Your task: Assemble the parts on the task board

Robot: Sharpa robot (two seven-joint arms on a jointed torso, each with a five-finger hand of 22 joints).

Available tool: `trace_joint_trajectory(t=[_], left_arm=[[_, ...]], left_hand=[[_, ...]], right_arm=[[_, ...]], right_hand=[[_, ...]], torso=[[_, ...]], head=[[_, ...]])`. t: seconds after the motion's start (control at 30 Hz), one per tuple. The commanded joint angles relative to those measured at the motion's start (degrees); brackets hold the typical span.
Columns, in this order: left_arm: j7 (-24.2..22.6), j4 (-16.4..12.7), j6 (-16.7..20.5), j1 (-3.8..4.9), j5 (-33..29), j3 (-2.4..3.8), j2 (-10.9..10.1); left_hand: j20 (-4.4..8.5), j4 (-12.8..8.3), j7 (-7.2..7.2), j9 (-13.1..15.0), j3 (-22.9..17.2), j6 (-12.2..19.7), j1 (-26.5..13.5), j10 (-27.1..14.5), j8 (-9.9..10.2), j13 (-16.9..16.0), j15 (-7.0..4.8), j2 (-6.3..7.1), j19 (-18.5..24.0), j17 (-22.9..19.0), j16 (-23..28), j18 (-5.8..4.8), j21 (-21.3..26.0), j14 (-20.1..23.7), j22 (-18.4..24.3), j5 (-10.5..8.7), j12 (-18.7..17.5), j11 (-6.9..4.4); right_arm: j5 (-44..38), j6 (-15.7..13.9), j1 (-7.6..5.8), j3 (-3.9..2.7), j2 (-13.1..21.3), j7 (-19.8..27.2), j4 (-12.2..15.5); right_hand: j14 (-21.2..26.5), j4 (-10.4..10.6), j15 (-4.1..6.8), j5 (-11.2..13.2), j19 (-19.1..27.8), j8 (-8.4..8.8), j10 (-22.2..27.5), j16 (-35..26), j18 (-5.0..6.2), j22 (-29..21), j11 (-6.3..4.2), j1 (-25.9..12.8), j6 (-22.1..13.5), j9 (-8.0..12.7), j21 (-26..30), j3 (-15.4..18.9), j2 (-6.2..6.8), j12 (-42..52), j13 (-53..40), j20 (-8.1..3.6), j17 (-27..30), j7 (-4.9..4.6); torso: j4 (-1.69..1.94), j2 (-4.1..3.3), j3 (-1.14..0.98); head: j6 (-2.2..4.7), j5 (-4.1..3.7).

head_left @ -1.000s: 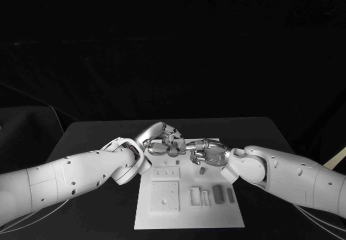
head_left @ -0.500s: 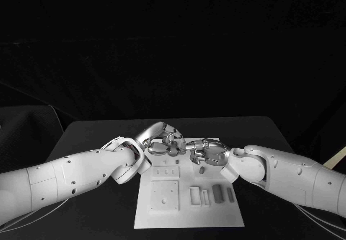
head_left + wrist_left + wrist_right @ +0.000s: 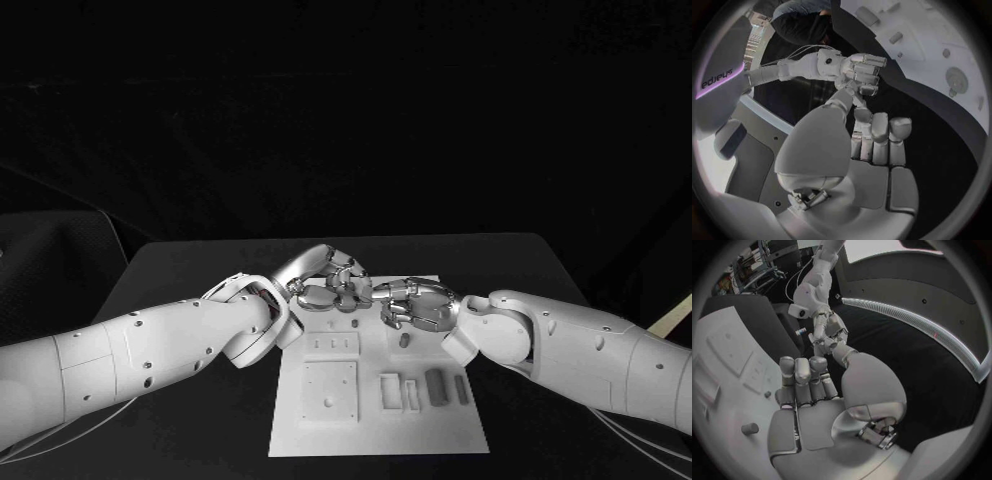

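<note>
Parts (image 3: 434,386) are waiting on the task board (image 3: 361,435); I'm keeping both curled hands, left hand (image 3: 329,280) and right hand (image 3: 415,305), fingertip-close; contents I cannot tell.

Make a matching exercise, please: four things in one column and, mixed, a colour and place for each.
1 left hand
2 right hand
3 task board
4 table

a black, under the board
b silver, arm from head view's right edge
c white, mid-table
d silver, arm from head view's left edge

Pairs: 1-d, 2-b, 3-c, 4-a
</note>
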State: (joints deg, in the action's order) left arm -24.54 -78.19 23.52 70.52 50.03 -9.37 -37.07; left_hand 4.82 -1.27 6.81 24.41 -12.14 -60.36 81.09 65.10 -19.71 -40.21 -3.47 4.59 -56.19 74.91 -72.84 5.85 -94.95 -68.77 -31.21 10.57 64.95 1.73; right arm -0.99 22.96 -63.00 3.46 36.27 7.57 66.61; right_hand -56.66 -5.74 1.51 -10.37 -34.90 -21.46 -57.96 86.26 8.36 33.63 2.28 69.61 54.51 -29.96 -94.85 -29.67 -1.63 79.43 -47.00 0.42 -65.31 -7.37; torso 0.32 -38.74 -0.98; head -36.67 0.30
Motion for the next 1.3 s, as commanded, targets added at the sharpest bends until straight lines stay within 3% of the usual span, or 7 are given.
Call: trace_joint_trajectory(t=[0.03,0.43,0.7,1.3], left_arm=[[0.30,-0.01,-0.88,0.01,0.32,0.01,0.22],[0.52,0.03,-0.76,0.01,0.46,0.01,0.25],[0.71,0.03,-0.89,0.01,0.48,0.01,0.23],[1.10,0.00,-1.58,0.01,0.52,0.01,0.24]], left_hand=[[0.00,0.35,0.91,0.45,-0.72,-1.34,1.18,-0.41,-0.45,-0.06,0.08,-2.04,0.58,1.74,-0.26,4.44,-1.40,0.51,-0.06,0.18,0.23,-0.09],[-0.02,0.51,1.00,0.61,-1.20,-2.06,1.23,-0.47,-0.76,-0.11,0.11,-1.96,0.69,1.67,-0.46,4.44,-1.52,0.62,-0.13,0.14,0.34,-0.09],[-0.02,0.52,1.01,0.63,-1.26,-2.15,1.25,-0.48,-0.79,-0.11,0.11,-1.91,0.71,1.66,-0.49,4.44,-1.53,0.64,-0.14,0.14,0.36,-0.09],[-0.03,0.52,1.04,0.64,-1.34,-2.23,1.25,-0.53,-0.80,-0.12,0.11,-1.70,0.76,1.63,-0.55,4.44,-1.56,0.69,-0.16,0.11,0.38,-0.09]], right_arm=[[-0.25,0.41,0.00,-0.05,-0.23,0.46,0.22],[0.15,-0.08,0.00,-0.05,-0.22,0.41,0.18],[0.00,-1.24,0.00,-0.05,-0.22,1.42,0.29],[-0.81,-2.58,0.00,-0.05,-0.27,2.29,0.16]], right_hand=[[0.22,0.11,0.10,-0.22,0.30,-1.78,0.17,-0.31,-0.28,-0.07,0.17,-0.13,4.87,-1.44,-2.98,-0.37,-0.46,-0.32,0.10,-0.07,0.10,-0.56],[0.72,-0.07,-0.10,-0.16,0.71,-0.63,0.64,-0.56,-0.41,-0.25,0.36,-1.23,2.99,-1.03,-2.81,-0.20,0.22,-0.62,0.33,-0.01,0.26,-1.01],[0.76,-0.03,-0.17,-0.23,0.73,-1.03,0.71,-0.51,-0.40,-0.31,0.41,-1.35,3.75,-1.27,-2.87,-0.76,-0.87,-0.62,0.40,-0.03,0.30,-0.76],[0.68,-0.12,-0.18,-0.23,0.68,-1.38,0.63,-0.41,-0.38,-0.31,0.41,-1.40,4.36,-1.46,-2.96,-0.94,-1.17,-0.56,0.40,-0.05,0.29,-0.64]], torso=[[-0.02,-0.01,-0.01],[-0.03,0.01,-0.03],[-0.02,0.01,-0.02],[0.00,0.00,-0.02]], head=[[-0.05,-0.02],[-0.09,-0.17],[-0.15,-0.24],[-0.42,-0.31]])
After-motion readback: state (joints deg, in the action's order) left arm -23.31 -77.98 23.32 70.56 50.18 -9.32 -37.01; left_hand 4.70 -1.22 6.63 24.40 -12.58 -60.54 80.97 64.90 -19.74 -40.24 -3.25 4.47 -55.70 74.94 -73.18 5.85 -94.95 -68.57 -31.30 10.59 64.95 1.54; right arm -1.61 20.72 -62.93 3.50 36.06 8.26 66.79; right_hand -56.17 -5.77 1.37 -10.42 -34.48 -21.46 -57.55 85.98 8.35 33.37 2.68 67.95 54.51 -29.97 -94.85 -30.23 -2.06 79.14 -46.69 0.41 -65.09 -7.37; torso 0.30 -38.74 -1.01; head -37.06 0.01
